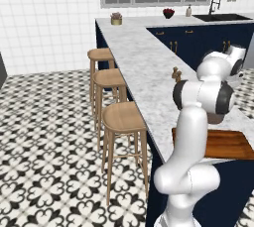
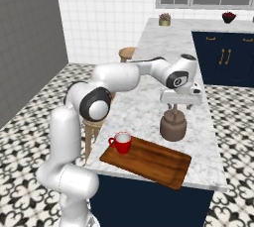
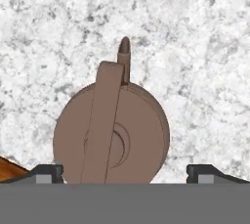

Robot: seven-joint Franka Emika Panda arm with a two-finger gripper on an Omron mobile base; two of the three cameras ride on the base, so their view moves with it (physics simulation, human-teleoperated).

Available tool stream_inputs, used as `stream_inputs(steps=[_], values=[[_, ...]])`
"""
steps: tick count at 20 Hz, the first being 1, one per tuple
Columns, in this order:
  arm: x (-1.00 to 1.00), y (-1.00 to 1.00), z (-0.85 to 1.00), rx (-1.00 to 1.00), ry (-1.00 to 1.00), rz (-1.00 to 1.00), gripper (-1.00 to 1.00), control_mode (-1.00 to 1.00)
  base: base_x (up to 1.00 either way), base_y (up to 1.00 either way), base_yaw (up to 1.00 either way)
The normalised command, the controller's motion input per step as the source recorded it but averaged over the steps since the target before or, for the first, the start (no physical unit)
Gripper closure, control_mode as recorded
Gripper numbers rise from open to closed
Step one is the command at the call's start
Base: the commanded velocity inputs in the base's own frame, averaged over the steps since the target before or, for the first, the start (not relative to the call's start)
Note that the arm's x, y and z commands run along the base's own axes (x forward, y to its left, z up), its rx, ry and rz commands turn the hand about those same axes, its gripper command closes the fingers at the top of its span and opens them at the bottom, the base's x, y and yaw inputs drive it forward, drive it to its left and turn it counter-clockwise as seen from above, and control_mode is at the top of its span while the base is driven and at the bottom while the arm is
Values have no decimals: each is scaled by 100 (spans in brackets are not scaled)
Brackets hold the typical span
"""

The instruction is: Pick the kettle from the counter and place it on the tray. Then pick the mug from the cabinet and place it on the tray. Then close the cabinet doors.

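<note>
A brown kettle (image 2: 173, 126) stands upright on the marbled counter (image 2: 163, 62), just beyond the far edge of the wooden tray (image 2: 154, 164). My gripper (image 2: 174, 108) hangs directly over the kettle and is open, its fingers on either side of the arched handle without touching. From above, the kettle (image 3: 112, 135) lies between the two spread fingertips (image 3: 49, 171), spout pointing away. A red mug (image 2: 121, 142) sits on the tray's far left corner. In the left base view the kettle's bottom (image 1: 176, 75) peeks out below my arm. Navy cabinets and their doors are in view.
Three wooden stools (image 1: 121, 117) line the counter's left side. A small plant pot (image 2: 164, 20) and a dark bowl (image 2: 228, 17) stand at the counter's far end. A black sink with faucet (image 1: 214, 3) is at the back right. Navy base cupboards (image 2: 223, 57) run along the right.
</note>
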Motion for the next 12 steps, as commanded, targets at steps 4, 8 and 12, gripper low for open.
stream_inputs(steps=[4,8,12], values=[[19,0,-32,0,6,6,-100,-100,0,0,0],[9,1,-30,0,6,8,100,-100,0,0,0],[5,1,-18,-2,3,4,100,-100,0,0,0]])
